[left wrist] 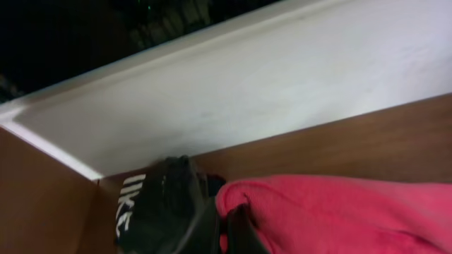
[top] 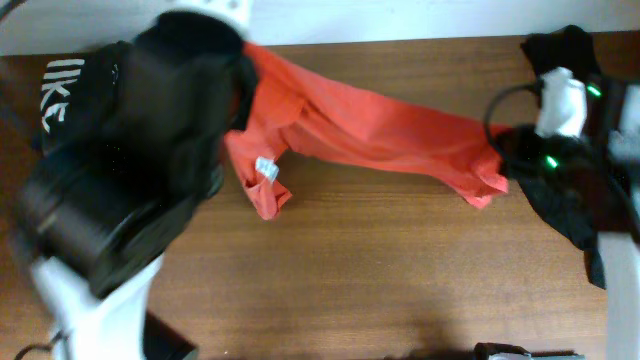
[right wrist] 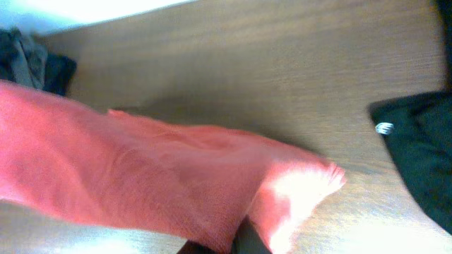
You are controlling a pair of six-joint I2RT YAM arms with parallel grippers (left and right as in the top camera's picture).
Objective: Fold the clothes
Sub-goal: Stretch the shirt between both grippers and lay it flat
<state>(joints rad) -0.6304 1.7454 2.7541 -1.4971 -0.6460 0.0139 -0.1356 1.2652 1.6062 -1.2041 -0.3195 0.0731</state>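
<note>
Closest in, the right pincer (right wrist: 244, 245) is clamped shut on one end of the red-orange T-shirt (top: 380, 130), with cloth bunched at its tips. The left pincer (left wrist: 227, 236) is likewise closed tight on the opposite end, up toward the far-left corner. Between them the shirt stretches as a rumpled band across the upper half of the desk (top: 380, 270) — not flat, with a lobe carrying the white neck tag (top: 266, 168) drooping near the left arm.

To my eye the step in hand is spreading it out before any fold. Doing that well means drawing both ends apart evenly and lowering them together, so the twist falls out and the tag end isn't trapped underneath.

Further back, a black garment with white lettering (top: 60, 85) lies at the left edge and another black garment (top: 565, 205) at the right — both near enough to snag.
</note>
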